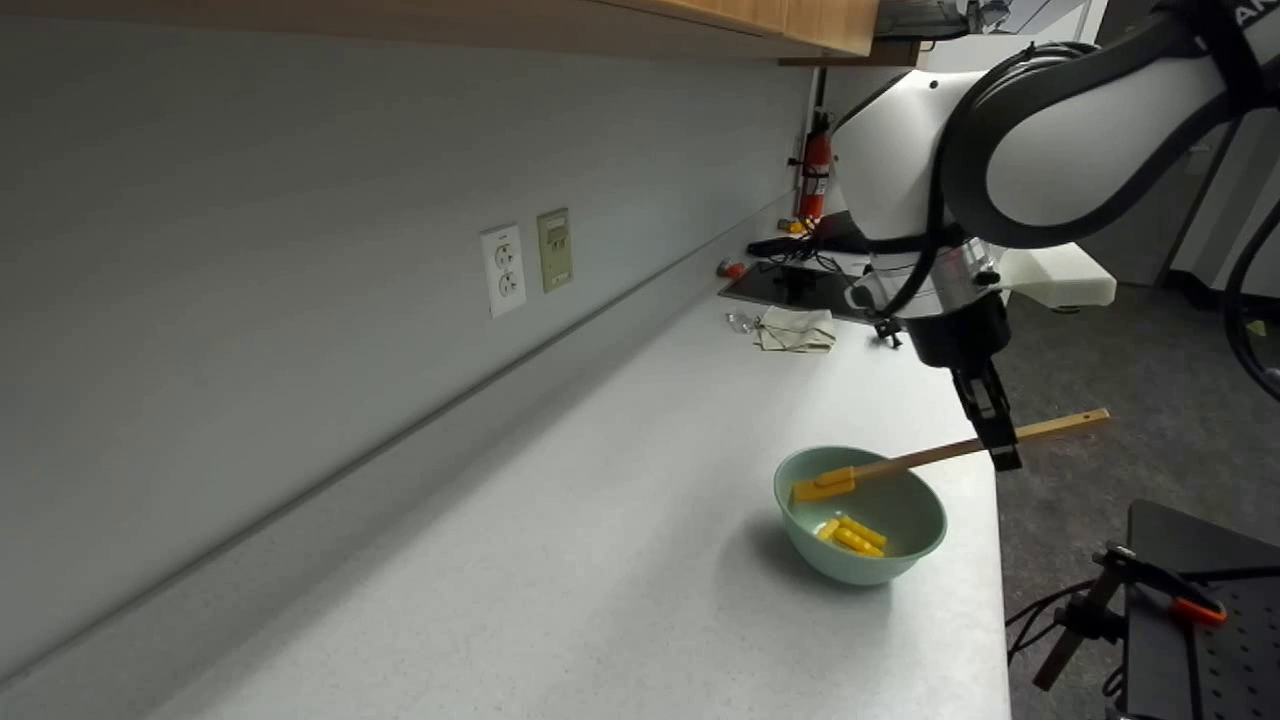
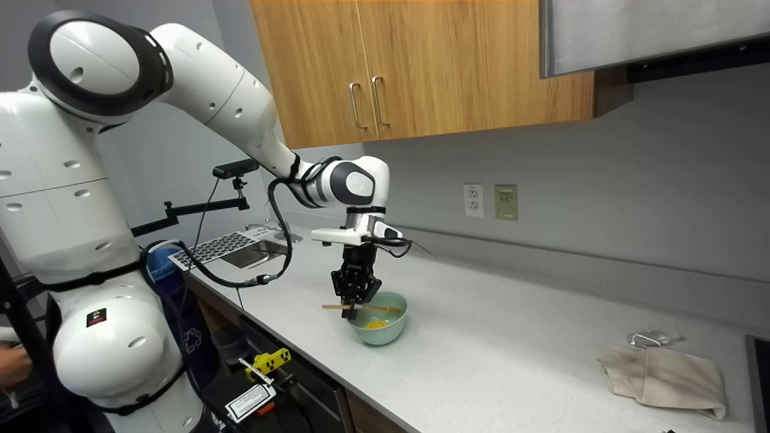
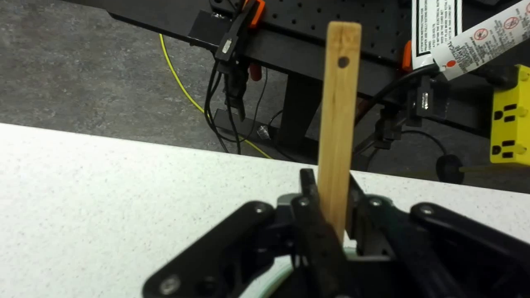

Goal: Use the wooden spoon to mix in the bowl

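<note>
Your black gripper (image 3: 332,182) pinches the long tan wooden spoon (image 1: 940,455) mid-handle, likely so its yellow tip (image 1: 825,488) can stir the round mint-green bowl (image 1: 862,573).

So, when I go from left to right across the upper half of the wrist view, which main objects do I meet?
The leftmost black clamp, then the wooden spoon, then the upright white label, then the yellow outlet block.

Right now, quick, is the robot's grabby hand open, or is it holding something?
Gripper: closed, holding the wooden spoon by its handle.
</note>
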{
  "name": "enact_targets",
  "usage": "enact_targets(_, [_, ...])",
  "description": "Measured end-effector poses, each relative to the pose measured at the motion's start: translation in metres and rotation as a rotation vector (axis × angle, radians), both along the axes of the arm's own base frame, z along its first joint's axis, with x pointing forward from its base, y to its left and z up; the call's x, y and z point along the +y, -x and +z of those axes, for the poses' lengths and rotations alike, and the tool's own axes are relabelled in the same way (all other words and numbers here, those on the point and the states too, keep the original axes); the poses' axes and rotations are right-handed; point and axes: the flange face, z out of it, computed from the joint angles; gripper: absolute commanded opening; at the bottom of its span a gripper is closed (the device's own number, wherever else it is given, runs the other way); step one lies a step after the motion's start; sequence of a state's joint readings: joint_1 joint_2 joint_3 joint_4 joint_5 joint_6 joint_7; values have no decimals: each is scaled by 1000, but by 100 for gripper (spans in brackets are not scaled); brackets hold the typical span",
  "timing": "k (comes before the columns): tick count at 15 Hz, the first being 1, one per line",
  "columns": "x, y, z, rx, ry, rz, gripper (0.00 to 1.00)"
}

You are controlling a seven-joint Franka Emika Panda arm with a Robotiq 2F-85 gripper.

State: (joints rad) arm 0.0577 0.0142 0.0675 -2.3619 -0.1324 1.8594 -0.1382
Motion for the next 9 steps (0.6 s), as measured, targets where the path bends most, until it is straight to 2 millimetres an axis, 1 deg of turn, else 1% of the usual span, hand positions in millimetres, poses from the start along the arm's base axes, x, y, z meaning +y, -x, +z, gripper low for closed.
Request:
enact_targets(5, [7,16,-21,37,70,27,4])
enact_targets(9, [15,25,-35,79,76,47,4])
